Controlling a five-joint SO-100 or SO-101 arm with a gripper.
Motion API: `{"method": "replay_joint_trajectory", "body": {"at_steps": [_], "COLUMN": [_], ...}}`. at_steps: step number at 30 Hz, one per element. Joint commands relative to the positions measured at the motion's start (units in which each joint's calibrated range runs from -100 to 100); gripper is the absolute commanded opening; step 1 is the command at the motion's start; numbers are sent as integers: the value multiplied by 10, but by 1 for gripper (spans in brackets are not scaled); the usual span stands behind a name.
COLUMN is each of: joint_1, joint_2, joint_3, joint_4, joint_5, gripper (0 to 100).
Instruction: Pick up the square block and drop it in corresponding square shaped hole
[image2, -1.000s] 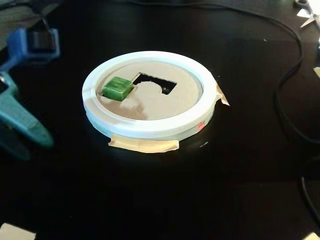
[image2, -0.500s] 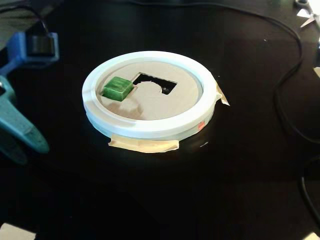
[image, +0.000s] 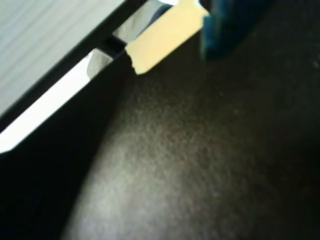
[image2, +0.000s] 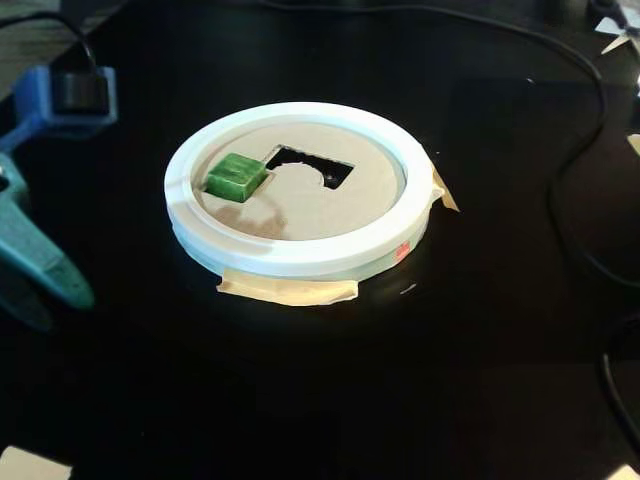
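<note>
Black matte tabletop (image2: 330, 400), one item group near its middle, cables along its right edge.

Item 1: white plastic hoop (image2: 300, 255) enclosing a tan cardboard disc (image2: 330, 210), fixed to the tabletop with strips of masking tape (image2: 290, 290) at its near edge and its right side.

Item 2: the green square block (image2: 236, 176), sitting at the left side of the disc, just inside the hoop. I see it seated low, its top slightly proud of the cardboard; the square shaped hole itself I cannot make out beneath it.

Item 3: larger dark cutout (image2: 312, 166) with a curved notch, touching the block's right corner, open.

Item 4: the gripper (image2: 30, 265), teal fingers at the left edge of the tabletop in the fixed view, well apart from the hoop, holding nothing that I can see. How far its jaws stand apart I cannot tell. A blue motor housing (image2: 62, 95) sits behind it.

Item 5: black cable (image2: 575, 130) looping down the right side.

Wrist view: blurred dark surface, a tape strip (image: 165, 35) and a blue part (image: 227, 25) at the top edge.
</note>
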Motion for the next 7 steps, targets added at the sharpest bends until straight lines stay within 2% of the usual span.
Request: {"method": "replay_joint_trajectory", "body": {"at_steps": [1,7], "joint_1": [5,5], "joint_2": [-3,-9], "joint_3": [-3,17], "joint_4": [-6,-6], "joint_5": [1,1], "gripper": [99,99]}}
